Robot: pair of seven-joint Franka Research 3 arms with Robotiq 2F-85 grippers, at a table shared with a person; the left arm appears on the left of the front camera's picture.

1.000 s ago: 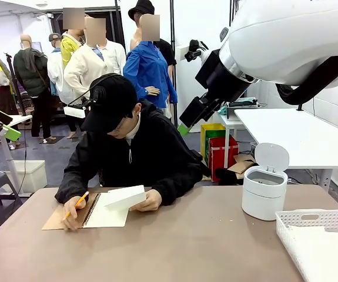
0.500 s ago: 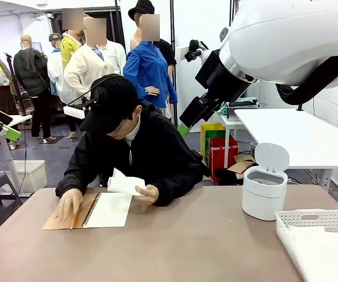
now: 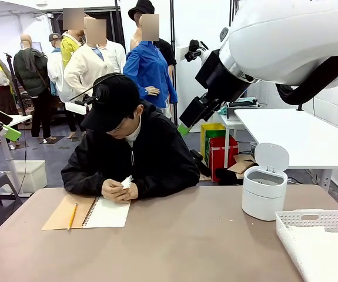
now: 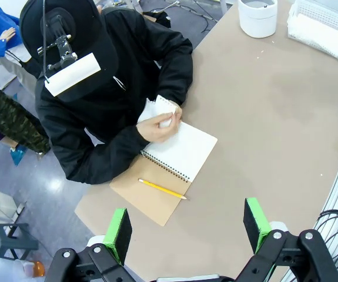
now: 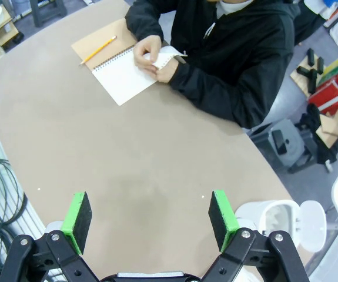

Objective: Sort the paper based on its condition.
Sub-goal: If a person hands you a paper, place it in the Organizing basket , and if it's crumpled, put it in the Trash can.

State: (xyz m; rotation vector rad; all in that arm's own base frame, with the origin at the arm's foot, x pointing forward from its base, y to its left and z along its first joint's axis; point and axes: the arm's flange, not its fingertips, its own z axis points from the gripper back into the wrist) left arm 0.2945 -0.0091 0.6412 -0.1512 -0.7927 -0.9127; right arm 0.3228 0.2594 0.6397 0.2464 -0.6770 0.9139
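The white paper sheet (image 3: 126, 183), earlier held loose in one hand, now sits bunched between the person's hands (image 3: 114, 190) at the far edge of the brown-covered spiral notebook (image 3: 107, 212), while the left gripper (image 4: 186, 226) and right gripper (image 5: 150, 220) hang spread wide.

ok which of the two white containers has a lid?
The round white plastic bin, its lid flipped up; the rectangular white slatted basket is an open-topped tray.
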